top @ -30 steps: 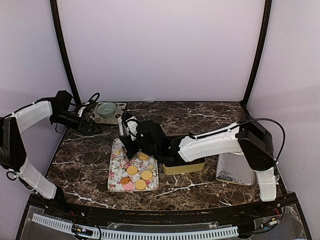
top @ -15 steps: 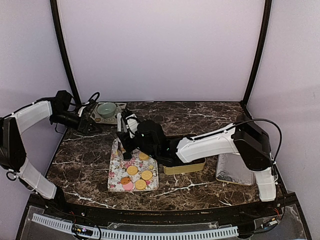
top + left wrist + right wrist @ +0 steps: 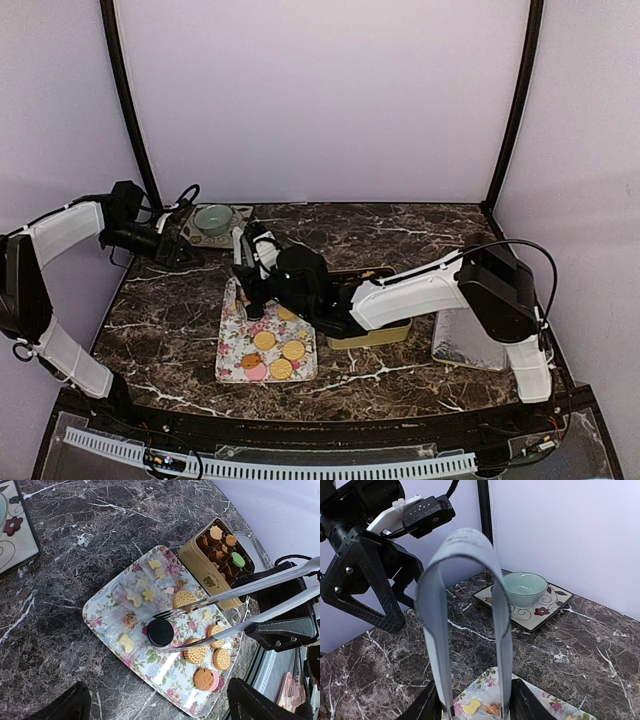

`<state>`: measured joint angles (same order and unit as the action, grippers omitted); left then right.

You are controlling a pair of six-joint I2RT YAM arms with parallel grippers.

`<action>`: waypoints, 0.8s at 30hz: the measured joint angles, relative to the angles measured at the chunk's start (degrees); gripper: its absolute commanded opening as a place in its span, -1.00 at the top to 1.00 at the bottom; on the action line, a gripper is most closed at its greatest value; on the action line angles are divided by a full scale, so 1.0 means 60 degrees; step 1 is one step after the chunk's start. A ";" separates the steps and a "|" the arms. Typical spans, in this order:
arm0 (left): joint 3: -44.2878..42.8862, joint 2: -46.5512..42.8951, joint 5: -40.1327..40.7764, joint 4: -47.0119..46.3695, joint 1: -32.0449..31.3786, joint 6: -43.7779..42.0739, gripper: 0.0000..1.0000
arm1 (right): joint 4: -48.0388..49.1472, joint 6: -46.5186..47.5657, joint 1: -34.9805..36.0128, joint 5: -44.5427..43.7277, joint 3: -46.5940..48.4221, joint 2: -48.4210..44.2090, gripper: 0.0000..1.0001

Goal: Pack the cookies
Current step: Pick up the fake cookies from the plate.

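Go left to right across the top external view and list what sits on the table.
Teal bowl on its patterned plate → flowered tray holding cookies → gold tin → silver rectangular tray. The tongs overlap the flowered tray, so they are left out.

A pale green bowl sits on a patterned plate; a foil tray lies well apart, rightward.

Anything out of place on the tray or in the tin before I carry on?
Nothing spilled or damaged: the cookies sit on the floral tray or in the tin. Only oddity: one brown cookie overlaps a pink cookie at the tray's corner.
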<state>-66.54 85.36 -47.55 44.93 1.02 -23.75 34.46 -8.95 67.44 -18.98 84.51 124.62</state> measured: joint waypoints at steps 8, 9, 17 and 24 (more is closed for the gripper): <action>0.0000 0.0004 -0.0044 0.0018 0.0000 -0.0011 -0.93 | 0.0412 0.0138 0.0022 -0.0273 -0.0637 -0.0018 0.10; 0.0000 0.0004 -0.0051 0.0018 0.0000 -0.0007 -0.93 | 0.0488 0.0160 0.0029 -0.0317 -0.0703 -0.0036 0.10; 0.0000 0.0004 -0.0109 0.0025 0.0000 -0.0007 -0.92 | 0.0583 0.0189 0.0073 -0.0586 -0.0805 -0.0084 0.54; 0.0000 0.0004 -0.0124 0.0062 0.0000 -0.0018 -0.88 | 0.0452 0.0393 0.0073 -0.0845 -0.0801 -0.0160 0.74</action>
<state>-66.54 85.38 -48.29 45.30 1.02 -23.86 37.17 -6.59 67.88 -24.05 79.70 123.66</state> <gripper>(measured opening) 0.944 0.232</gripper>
